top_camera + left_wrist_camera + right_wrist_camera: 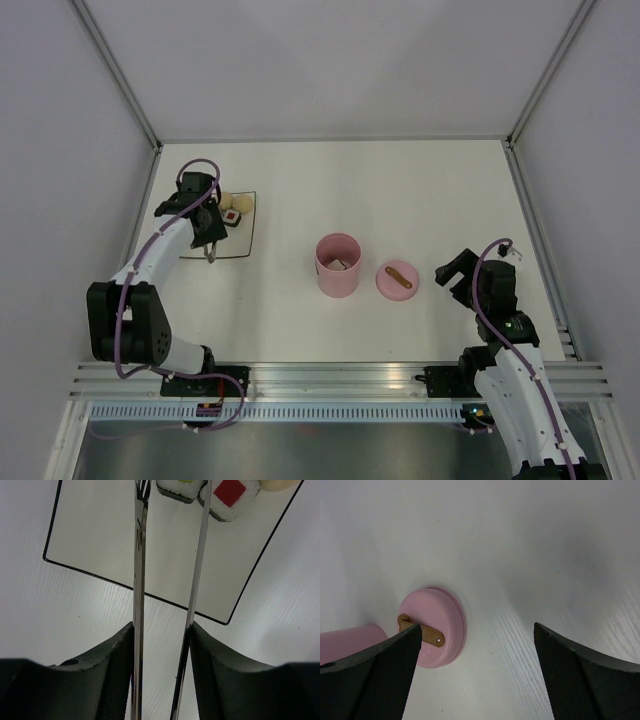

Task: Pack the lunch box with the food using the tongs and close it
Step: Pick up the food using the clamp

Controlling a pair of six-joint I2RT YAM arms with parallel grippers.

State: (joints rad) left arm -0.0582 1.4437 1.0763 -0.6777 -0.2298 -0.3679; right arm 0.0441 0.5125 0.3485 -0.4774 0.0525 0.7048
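My left gripper (162, 630) is shut on the silver tongs (139, 580), one arm pressed against each finger. The tongs reach over a black-rimmed plate (100, 530). Their tips stand apart on either side of a green-topped sushi piece (182, 487). To its right lie a red-topped sushi piece (230, 497) and a beige ball (280, 484). From above, the left gripper (205, 225) hovers over the plate (245, 245). The pink lunch box (338, 265) stands open mid-table with a piece inside. Its lid (397, 280) lies to its right. My right gripper (476, 629) is open and empty just right of the lid (437, 630).
White walls with metal posts close in the table on the left, back and right. An aluminium rail runs along the near edge by the arm bases. The lunch box (350, 642) shows at the left edge of the right wrist view.
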